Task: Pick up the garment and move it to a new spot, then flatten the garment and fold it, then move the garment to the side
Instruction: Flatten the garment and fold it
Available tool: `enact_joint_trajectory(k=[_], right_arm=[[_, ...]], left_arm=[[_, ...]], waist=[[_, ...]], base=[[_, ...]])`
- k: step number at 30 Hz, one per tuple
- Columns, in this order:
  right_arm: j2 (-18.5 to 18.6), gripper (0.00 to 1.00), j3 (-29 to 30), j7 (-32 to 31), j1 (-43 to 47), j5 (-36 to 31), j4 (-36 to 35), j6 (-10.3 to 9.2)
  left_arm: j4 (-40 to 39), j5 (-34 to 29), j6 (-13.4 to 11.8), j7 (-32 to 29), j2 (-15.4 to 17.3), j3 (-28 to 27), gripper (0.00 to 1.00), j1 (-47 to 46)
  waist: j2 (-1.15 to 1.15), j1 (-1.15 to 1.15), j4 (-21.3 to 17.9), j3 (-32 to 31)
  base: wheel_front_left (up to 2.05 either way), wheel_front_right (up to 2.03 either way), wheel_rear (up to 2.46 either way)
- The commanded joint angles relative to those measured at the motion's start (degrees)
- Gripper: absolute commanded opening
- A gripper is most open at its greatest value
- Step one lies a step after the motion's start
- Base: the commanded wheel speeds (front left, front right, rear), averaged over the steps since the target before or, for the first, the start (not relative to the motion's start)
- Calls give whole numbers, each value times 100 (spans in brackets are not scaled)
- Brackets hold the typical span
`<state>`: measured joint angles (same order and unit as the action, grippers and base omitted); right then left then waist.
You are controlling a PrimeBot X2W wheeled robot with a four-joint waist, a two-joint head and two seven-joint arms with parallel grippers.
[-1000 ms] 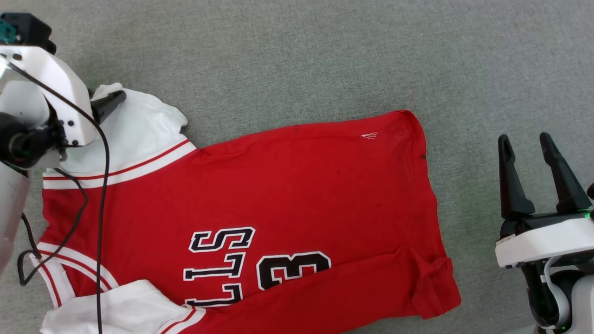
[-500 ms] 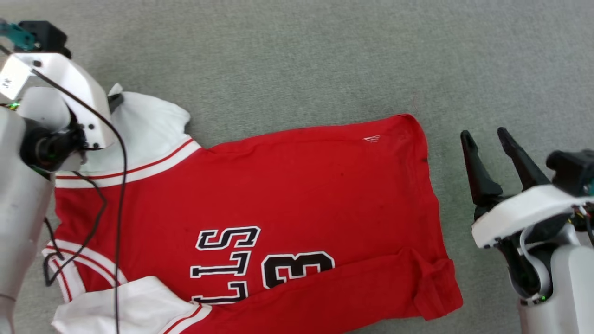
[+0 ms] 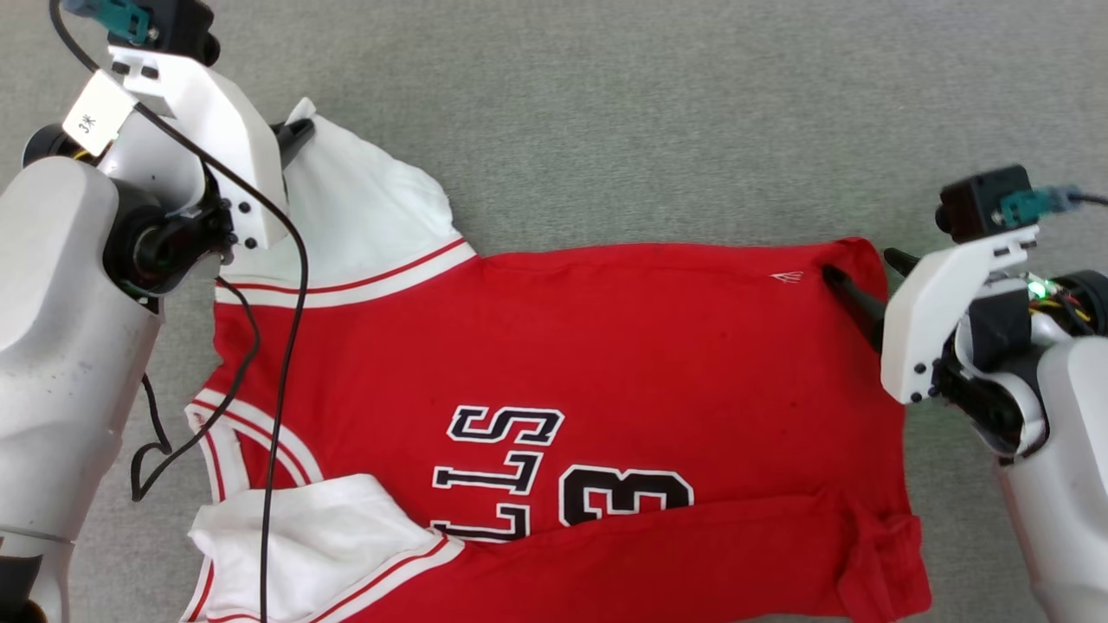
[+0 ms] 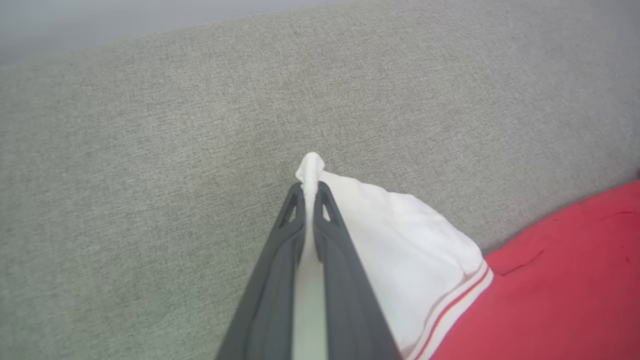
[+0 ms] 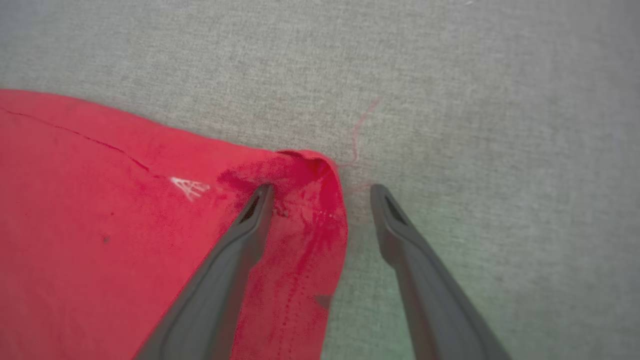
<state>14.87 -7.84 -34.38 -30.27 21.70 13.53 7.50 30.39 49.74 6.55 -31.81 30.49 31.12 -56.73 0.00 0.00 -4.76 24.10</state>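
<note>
The garment (image 3: 623,346), a red jersey T-shirt with white sleeves and black lettering, lies spread on the grey surface, its hem to the right. My left gripper (image 4: 310,192) is shut on the tip of the far white sleeve (image 4: 400,240), at the upper left in the head view (image 3: 294,138). My right gripper (image 5: 322,192) is open and straddles the far hem corner (image 5: 312,170): one finger lies on the red cloth, the other on the grey surface beside it. In the head view that gripper (image 3: 861,277) sits at the garment's right edge.
Grey fabric surface (image 3: 658,104) runs all around the garment. A black cable (image 3: 290,285) hangs from my left arm across the near shoulder and collar. The near hem corner (image 3: 883,554) is folded over itself. A loose red thread (image 5: 362,125) lies beyond the hem corner.
The head view has shifted, so the garment sits further right in it. My right gripper has swung from beside the shirt onto its far hem corner. My left gripper has closed on the sleeve.
</note>
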Motion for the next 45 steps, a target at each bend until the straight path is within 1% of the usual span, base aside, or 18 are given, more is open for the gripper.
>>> enact_joint_trajectory(k=[1, 6, 7, 8, 9, 10, 12, 19, 23, 28, 30, 35, 38, 41, 45], right_arm=[[58, 100, -102, -164, -135, 53, 62, -3], [292, 100, -568, -1071, -435, 262, 375, -2], [307, 98, -653, -1286, -449, 312, 485, -2], [314, 37, -710, -1483, -444, 378, 594, -2], [328, 0, -763, -1604, -442, 409, 660, -2], [339, 0, -791, -1728, -451, 468, 724, -2], [372, 0, -786, -1731, -518, 524, 737, -2], [462, 0, -281, -1238, -640, 506, 336, -4], [442, 0, 77, -1108, -334, 437, -11, -4], [347, 0, 426, -1041, 284, 313, -525, -4], [292, 0, 536, -1030, 574, 280, -710, -4], [45, 0, 740, -996, 1364, 296, -1057, -3], [-92, 0, 888, -945, 1855, 283, -1198, -3], [-258, 0, 1061, -883, 2354, 288, -1285, -3], [-525, 0, 1271, -827, 2929, 305, -1276, -3]], left_arm=[[-59, -17, 6, 18, -3, 17, 0, -62], [-348, -24, 11, 77, -7, 58, 0, 11], [-387, -17, 9, 78, -2, 61, 0, 44], [-413, -5, 9, 84, 0, 65, 0, 75], [-432, 3, 10, 89, 2, 69, 0, 103], [-452, 12, 11, 111, -7, 68, 0, 125], [-488, -1, 11, 195, 8, 55, 0, 164], [-555, -24, -59, 572, 106, -55, 0, 410], [-681, 53, -149, 789, 190, -158, 0, 730], [-1037, 161, -307, 1048, 380, -300, 0, 1400], [-1243, 209, -420, 1168, 416, -345, 0, 1724], [-1796, 309, -854, 1430, 585, -473, 0, 2774], [-2112, 437, -1091, 1562, 597, -514, 0, 3473], [-2365, 589, -1305, 1662, 515, -501, 0, 4130], [-2552, 762, -1504, 1721, 411, -441, 0, 4839]], waist=[[0, 0, 83, 46], [0, 0, 222, 126], [0, 0, 238, 132], [0, 0, 253, 136], [0, 0, 270, 137], [0, 0, 287, 133], [0, 0, 318, 99], [0, 0, 409, -168], [0, 0, 444, -422], [0, 0, 486, -762], [0, 0, 513, -880], [0, 0, 532, -1158], [0, 0, 567, -1330], [0, 0, 599, -1485], [0, 0, 630, -1622]], base=[[0, 0, 0], [0, 0, 0], [0, 0, 0], [0, 0, 0], [0, 0, 0], [0, 0, 0], [0, 0, 0], [0, 0, 0], [0, 0, 0], [0, 0, 0], [0, 0, 0], [0, 0, 0], [0, 0, 0], [0, 0, 0], [0, 0, 0]])
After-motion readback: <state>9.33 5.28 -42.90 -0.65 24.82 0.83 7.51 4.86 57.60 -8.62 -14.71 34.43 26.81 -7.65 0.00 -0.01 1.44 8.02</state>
